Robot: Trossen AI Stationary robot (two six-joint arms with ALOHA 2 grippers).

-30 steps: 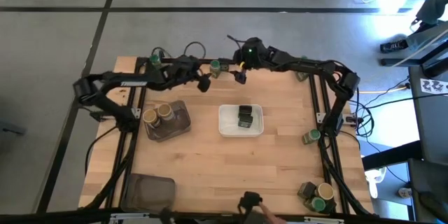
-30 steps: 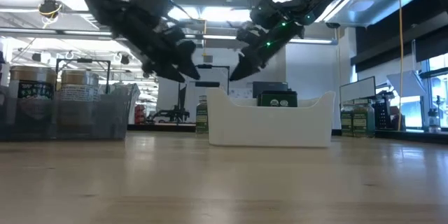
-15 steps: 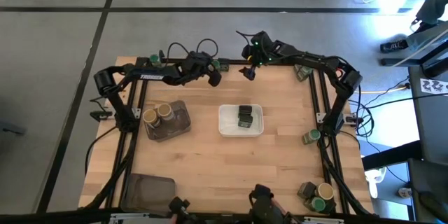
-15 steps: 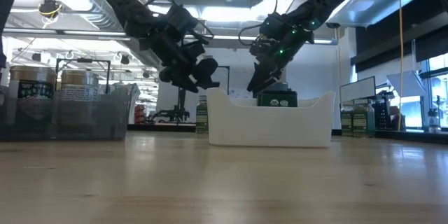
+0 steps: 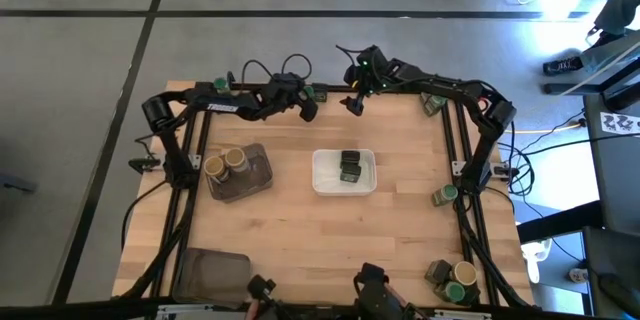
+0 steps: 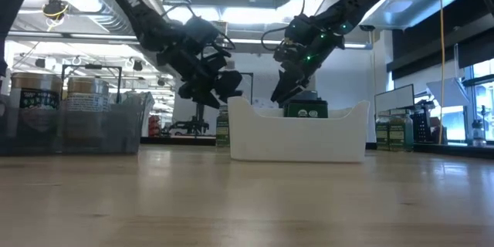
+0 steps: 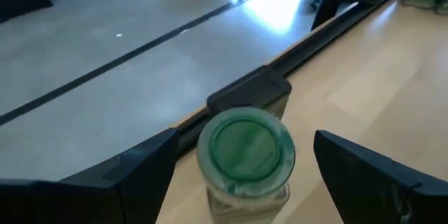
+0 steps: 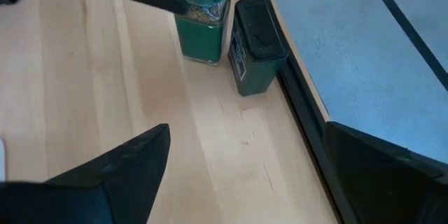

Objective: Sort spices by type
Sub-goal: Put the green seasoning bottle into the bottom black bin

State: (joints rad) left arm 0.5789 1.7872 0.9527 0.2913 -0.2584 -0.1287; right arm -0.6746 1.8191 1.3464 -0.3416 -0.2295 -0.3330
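The left gripper [image 5: 309, 110] is hovering at the far edge of the table [image 5: 300, 230], its fingers [image 7: 133, 175] standing spread and empty on either side of a green-lidded jar [image 7: 245, 150] that is sitting upright below and between them, untouched. In the low view this gripper [image 6: 220, 85] is hanging above the table's far side, with the jar [image 6: 222, 127] showing beneath it. The right gripper [image 5: 352, 103] is poised just beside the left one at the same far edge, its fingers [image 8: 112, 175] likewise released and holding nothing; from its wrist, the same green-lidded jar [image 8: 201, 17] is appearing next to a dark green tin standing against the table's border.

In the middle of the table, a white tray [image 5: 326, 182] is containing two dark squarish tins [image 5: 350, 167], the label of one showing over the tray wall in the low view [image 6: 306, 109]. To the left, a dark grey tray [image 5: 258, 175] is carrying two tan-topped jars [image 5: 225, 163] side by side. A second dark grey tray [image 5: 210, 272] is lying at the near left corner. Further spices are standing along the right side: a green-lidded jar at the right edge [image 5: 445, 195], and a small group of spices at the near right corner [image 5: 452, 280].
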